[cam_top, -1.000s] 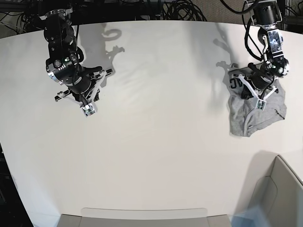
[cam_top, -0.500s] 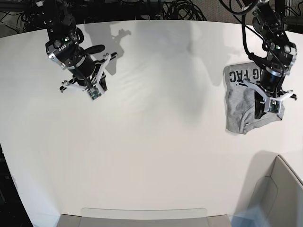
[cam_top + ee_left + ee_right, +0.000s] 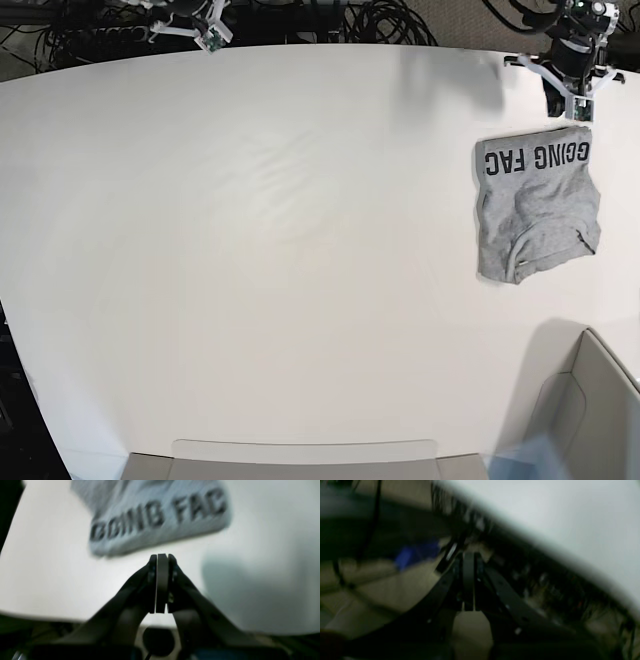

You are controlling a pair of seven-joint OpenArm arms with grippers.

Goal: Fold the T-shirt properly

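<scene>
Left end effector [image 3: 162, 562] pinched closed on nothing, above the far right edge of the surface [image 3: 300, 300]; right end effector [image 3: 468, 562] likewise closed, above the far left edge; folded T-shirt [image 3: 535, 210] lies near the far right edge

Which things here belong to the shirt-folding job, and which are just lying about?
Belongs to the job:
- heather-grey cotton T-shirt with black block lettering, folded
- left gripper
- right gripper

Just lying about:
- grey bin
- black cables

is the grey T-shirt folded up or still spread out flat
Folded. The T-shirt lies as a compact bundle on the white table, a lettered band across its top edge, layered folds below. Neither hand touches it.
</scene>
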